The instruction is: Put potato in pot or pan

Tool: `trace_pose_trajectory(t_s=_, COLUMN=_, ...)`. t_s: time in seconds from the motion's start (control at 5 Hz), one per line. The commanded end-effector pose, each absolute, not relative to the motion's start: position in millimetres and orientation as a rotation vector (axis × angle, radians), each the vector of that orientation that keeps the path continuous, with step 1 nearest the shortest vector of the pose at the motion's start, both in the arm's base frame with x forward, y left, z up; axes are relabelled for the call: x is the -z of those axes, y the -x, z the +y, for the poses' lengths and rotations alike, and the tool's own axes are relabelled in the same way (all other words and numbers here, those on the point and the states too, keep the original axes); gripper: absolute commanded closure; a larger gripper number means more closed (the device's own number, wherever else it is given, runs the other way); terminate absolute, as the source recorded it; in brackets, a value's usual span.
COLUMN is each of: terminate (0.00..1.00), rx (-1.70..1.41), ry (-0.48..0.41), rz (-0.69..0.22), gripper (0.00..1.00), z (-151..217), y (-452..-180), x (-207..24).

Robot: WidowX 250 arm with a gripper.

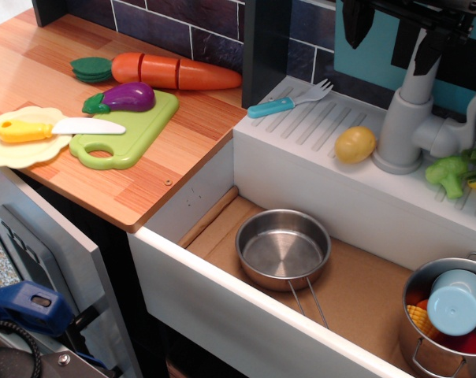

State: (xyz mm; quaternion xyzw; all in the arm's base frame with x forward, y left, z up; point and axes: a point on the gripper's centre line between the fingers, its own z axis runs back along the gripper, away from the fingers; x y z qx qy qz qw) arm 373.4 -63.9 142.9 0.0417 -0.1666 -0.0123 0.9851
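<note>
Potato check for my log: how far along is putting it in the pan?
Nothing is done yet: the potato sits on the ledge beside the faucet. Nothing is in hand; the pincer is open. Left: picking it up and putting it in the empty steel pan in the sink.

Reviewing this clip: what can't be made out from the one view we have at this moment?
- Gripper: cut off by the top edge, dark fingers only; they are open.
- Steel pot: cut by the right and bottom edges; blue cup hides most of its contents.
- Potato: far side hidden beside the faucet.
</note>
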Motion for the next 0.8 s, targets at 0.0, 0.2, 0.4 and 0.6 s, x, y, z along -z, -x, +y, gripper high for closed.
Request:
trace_pose_trajectory(t_s=0.0, terminate=0.0, rx=0.025, ry=-0.084, rz=-0.335, gripper=0.0, z=-64, y=-373, x=-143)
trace_pose_trajectory(t_s=0.2, terminate=0.0, rx=0.027, ry=-0.082, rz=-0.359, gripper=0.0, z=-62, y=-376, x=-130)
trace_pose_trajectory(t_s=0.4, terminate=0.0, rx=0.056, ry=-0.071, rz=-0.381, gripper=0.0, z=-56, y=-381, x=-120)
trace_pose_trajectory(t_s=0.6, terminate=0.0, rx=0.076, ry=-0.057, rz=-0.398, gripper=0.0, z=-54, y=-382, x=-106)
